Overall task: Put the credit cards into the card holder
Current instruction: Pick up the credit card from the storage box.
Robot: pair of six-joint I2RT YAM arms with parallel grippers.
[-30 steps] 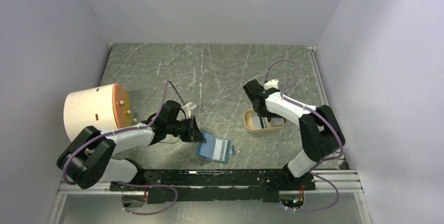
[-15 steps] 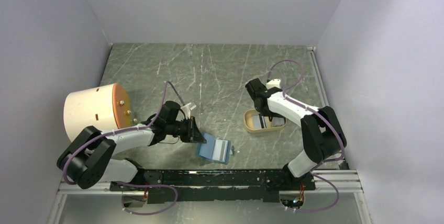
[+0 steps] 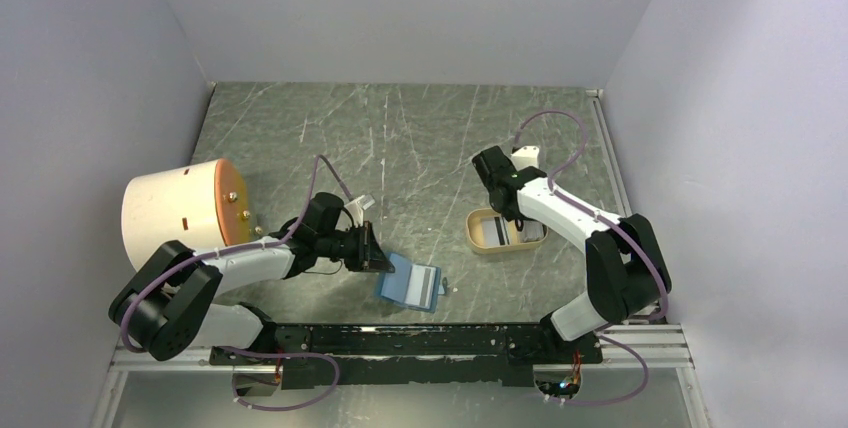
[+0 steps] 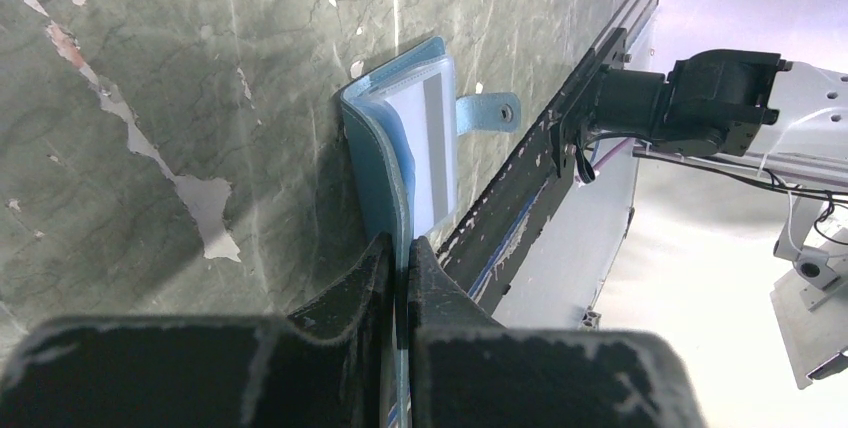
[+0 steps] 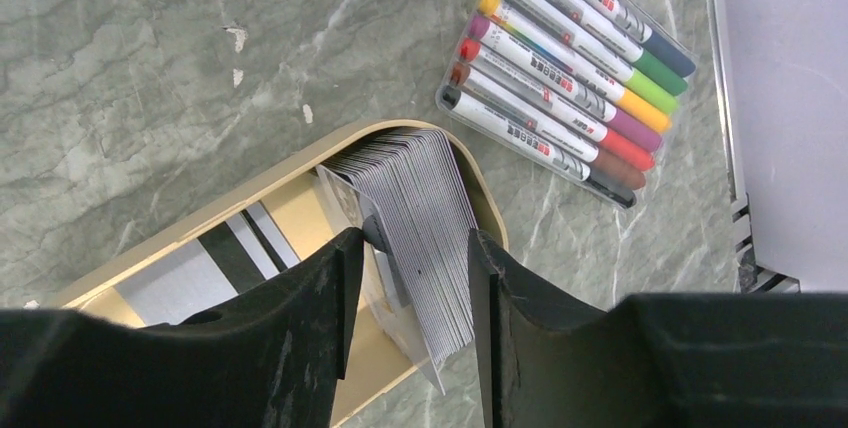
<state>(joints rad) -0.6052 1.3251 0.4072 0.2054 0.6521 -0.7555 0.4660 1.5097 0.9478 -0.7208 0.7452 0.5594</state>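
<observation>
At the far left of the table (image 3: 400, 138) a cream drum (image 3: 175, 210) lies on its side, its orange end face turned toward the middle. To its right, the left end effector (image 3: 378, 256) reaches low over the surface with its fingers pressed together on the edge of the teal cover of the card holder (image 3: 410, 286). The holder lies open near the front edge of the table, between the two arms. In the left wrist view the cover stands curled up from the table, a clear pocket (image 4: 440, 163) inside it holds one pale card with a grey stripe, and the snap tab (image 4: 487, 113) sticks out at the far side. Further right sits a tan oval tray (image 5: 200, 216). The credit cards (image 5: 420, 218) stand in it as a thick stack on edge, leaning against its rounded end, and a few more lie flat on its floor, one with a dark stripe. The right end effector (image 5: 413, 248) is down in the tray with its fingers apart, one on either side of the stack. I cannot tell whether they press on it. Just beyond the tray, on the table, lies a clear pack of markers (image 5: 570, 68) in several colours.
</observation>
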